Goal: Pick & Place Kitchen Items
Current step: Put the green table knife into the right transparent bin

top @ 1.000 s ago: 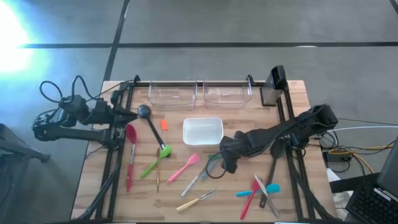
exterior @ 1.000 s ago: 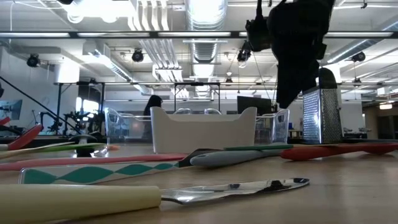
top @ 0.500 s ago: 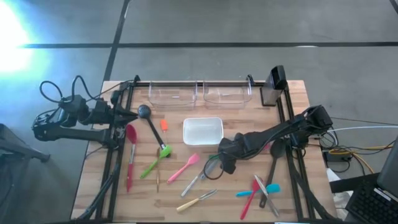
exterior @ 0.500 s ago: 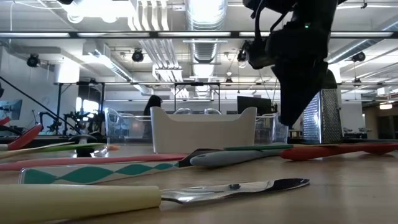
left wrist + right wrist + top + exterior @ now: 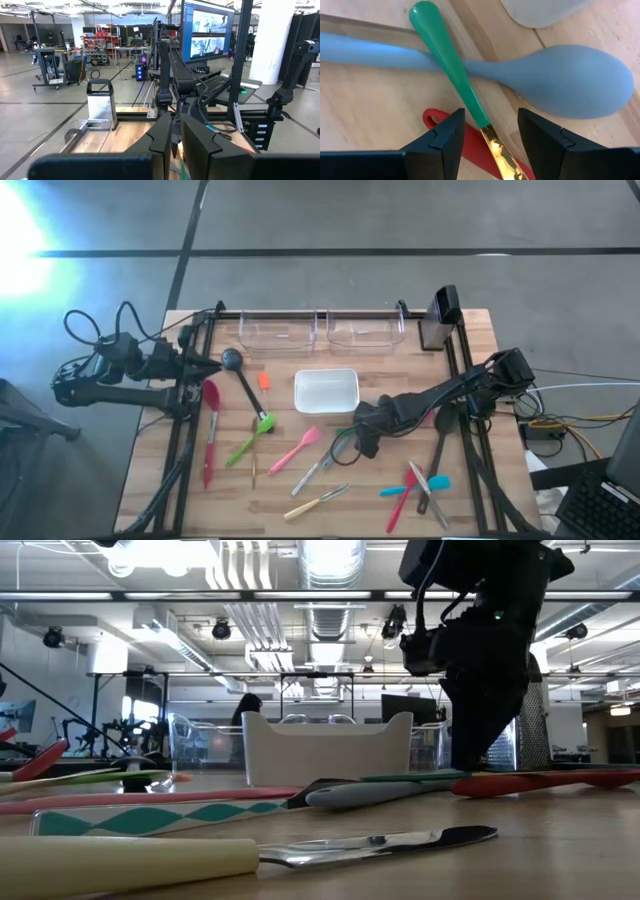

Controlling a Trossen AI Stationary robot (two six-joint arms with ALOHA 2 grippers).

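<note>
We see the right gripper low over the middle of the table, just in front of the white dish. In the right wrist view its two dark fingers stand apart, released, and they hold nothing. Between them lies a spoon with a green handle and a golden stem. This green handle lies across the handle of a pale blue spoon, and a red handle passes under the golden stem. We cannot tell if the fingers touch the wood.

The left gripper waits at the left edge of the table, beside the black ladle. In the left wrist view its fingers are nearly together, with only a thin gap, and nothing is between them.

The other kitchen items lie spread on the table. A red spatula is on the left side, a green spoon is near the ladle, and a pink spatula lies in the middle. A knife with a cream handle lies near the front edge. Red, blue and grey utensils lie crossed at the front right.

Two clear bins stand at the far edge, and a metal grater stands at the far right corner
</note>
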